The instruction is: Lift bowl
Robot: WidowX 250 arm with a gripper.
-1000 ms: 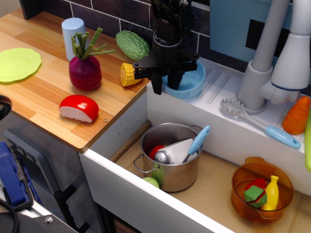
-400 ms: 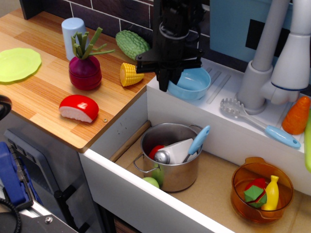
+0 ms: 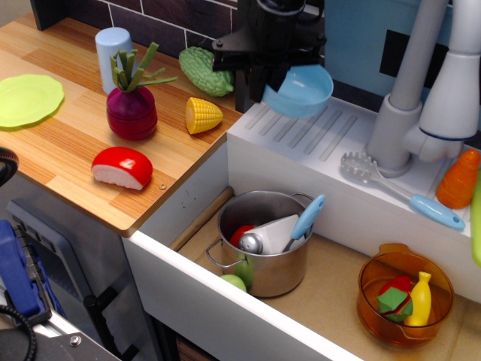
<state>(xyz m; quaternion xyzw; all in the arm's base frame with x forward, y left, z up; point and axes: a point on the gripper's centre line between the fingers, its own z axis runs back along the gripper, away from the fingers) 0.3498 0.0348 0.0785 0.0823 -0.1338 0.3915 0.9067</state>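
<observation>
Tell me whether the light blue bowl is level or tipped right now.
Tipped. The bowl hangs off the ribbed drainboard, its gripper-side rim lower and its far rim higher.

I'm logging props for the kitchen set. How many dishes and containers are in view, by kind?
Bowls: 2, blue bowl held up by the claw, orange bowl
Pots: 1, steel pot
Plates: 1, green plate
Cups: 1, pale blue cup
Total: 5
</observation>
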